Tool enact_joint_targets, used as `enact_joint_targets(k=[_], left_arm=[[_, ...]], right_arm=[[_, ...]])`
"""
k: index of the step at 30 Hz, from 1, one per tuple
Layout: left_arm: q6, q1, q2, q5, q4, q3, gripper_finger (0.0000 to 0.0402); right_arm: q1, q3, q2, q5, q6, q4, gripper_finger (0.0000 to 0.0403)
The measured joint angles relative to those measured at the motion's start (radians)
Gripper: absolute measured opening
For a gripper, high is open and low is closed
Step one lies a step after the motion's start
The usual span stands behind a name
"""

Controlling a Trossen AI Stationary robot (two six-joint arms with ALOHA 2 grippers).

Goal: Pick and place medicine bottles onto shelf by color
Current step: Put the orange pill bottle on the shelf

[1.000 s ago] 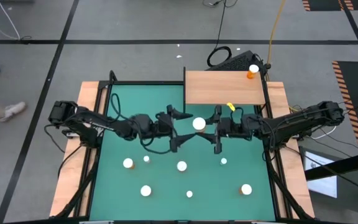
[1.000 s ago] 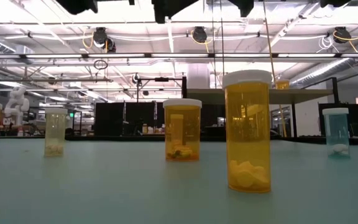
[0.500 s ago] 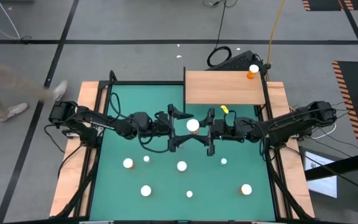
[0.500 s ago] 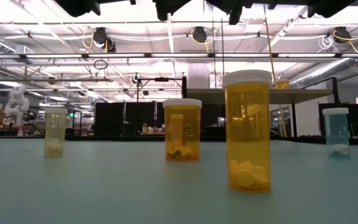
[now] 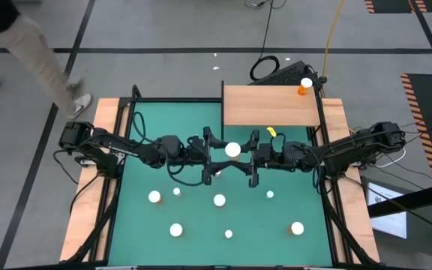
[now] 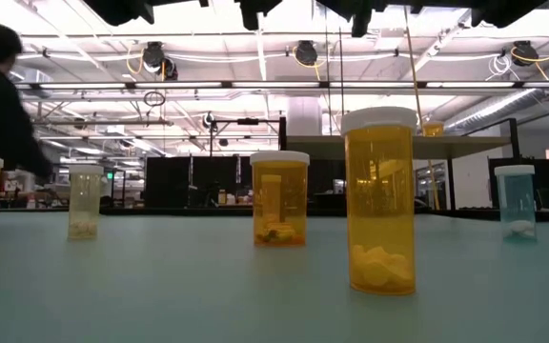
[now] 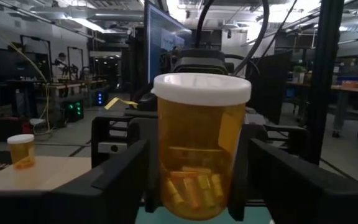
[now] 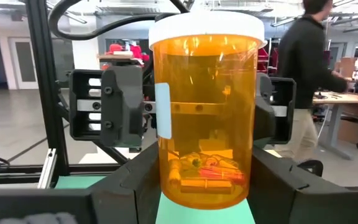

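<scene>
The right gripper is clamping, and the left gripper [image 5: 213, 157] is closing on, one light, rigid, slippery bottle [image 5: 233, 150] at mid-body.

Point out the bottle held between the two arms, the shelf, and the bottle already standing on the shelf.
held bottle [image 5: 233, 150]: high view, on its white cap.
shelf [image 5: 265, 109]: high view, on the bare wood at its middle.
bottle on the shelf [image 5: 305, 85]: high view, on its white cap.

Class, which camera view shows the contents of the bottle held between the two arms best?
The right wrist view: the orange bottle fills it, capsules visible at its bottom. The left wrist view shows them smaller. The high view gives only its white cap. The low view misses it.
</scene>
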Motion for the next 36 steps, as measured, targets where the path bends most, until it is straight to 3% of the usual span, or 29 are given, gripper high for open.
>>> enact_joint_targets(k=[15, 28, 31, 36], left_arm=[[0.026, 0.001, 0.000, 0.022, -0.015, 0.001, 0.0191], [0.031, 0.000, 0.000, 0.025, -0.020, 0.001, 0.0191], [0.031, 0.000, 0.000, 0.029, -0.024, 0.001, 0.0191], [0.031, -0.001, 0.000, 0.032, -0.016, 0.002, 0.0191]], right_arm=[[0.000, 0.000, -0.001, -0.002, -0.003, -0.017, 0.0183], [0.000, 0.000, -0.003, -0.003, 0.004, -0.039, 0.0185], [0.000, 0.001, -0.021, -0.003, 0.047, -0.099, 0.0206], [0.000, 0.001, -0.085, 0.002, 0.113, -0.263, 0.0282]])
